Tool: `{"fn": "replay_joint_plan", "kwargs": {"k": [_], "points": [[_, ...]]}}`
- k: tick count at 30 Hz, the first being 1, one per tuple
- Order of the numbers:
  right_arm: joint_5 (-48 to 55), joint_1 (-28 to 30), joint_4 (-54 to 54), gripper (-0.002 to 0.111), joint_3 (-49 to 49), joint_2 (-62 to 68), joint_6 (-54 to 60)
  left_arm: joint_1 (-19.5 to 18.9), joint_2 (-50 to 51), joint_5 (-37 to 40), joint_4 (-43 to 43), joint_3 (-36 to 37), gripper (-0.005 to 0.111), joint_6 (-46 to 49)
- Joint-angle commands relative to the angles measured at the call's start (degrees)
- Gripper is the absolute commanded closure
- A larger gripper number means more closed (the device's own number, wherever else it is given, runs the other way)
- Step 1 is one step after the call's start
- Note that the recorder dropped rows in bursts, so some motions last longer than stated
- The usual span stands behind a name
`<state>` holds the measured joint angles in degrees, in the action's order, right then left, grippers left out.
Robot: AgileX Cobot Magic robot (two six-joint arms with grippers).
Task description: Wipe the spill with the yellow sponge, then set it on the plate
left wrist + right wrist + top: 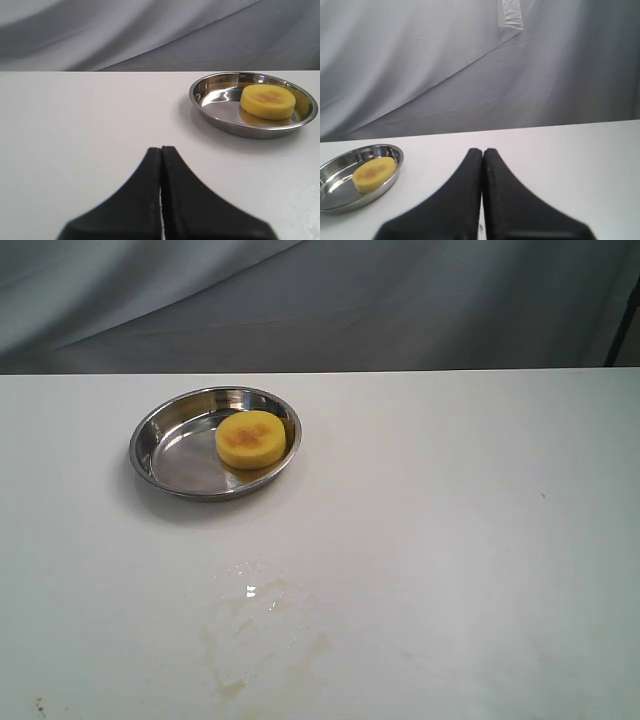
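Note:
The yellow sponge (251,438), a thick round disc with an orange-brown stain on its top face, lies inside the shiny metal plate (150,435) at the back left of the white table. In front of the plate the spill (262,632) shows as a faint yellowish smear with a small wet glint. Neither arm appears in the exterior view. My left gripper (161,149) is shut and empty, well short of the plate (205,97) and sponge (267,101). My right gripper (483,150) is also shut on nothing, with the plate (332,169) and sponge (374,173) off to one side.
A grey cloth backdrop (320,300) hangs behind the table's far edge. A small dark speck (40,705) marks the table near the front left corner.

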<state>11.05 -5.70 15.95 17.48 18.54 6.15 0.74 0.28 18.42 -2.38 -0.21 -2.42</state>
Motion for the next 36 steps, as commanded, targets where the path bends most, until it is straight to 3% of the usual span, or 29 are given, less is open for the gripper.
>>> {"fn": "replay_joint_plan", "kwargs": {"k": [1,11,24,36], "points": [[-1.82,0.43,-2.00,0.108,-4.24,-1.65,-0.12,-0.15,-0.28,-0.67,0.11,0.21,0.107,-0.07],[-1.82,0.54,-6.59,0.108,-16.65,-18.54,-0.12,-0.15,-0.28,-0.67,0.11,0.21,0.107,-0.07],[1.72,11.10,-9.09,0.108,-17.48,-18.54,-0.26,-0.15,-0.28,-0.67,0.11,0.21,0.107,-0.07],[1.60,11.43,-7.95,0.108,-17.48,-18.54,-0.15,-0.15,-0.28,-0.67,0.11,0.21,0.107,-0.07]]}}
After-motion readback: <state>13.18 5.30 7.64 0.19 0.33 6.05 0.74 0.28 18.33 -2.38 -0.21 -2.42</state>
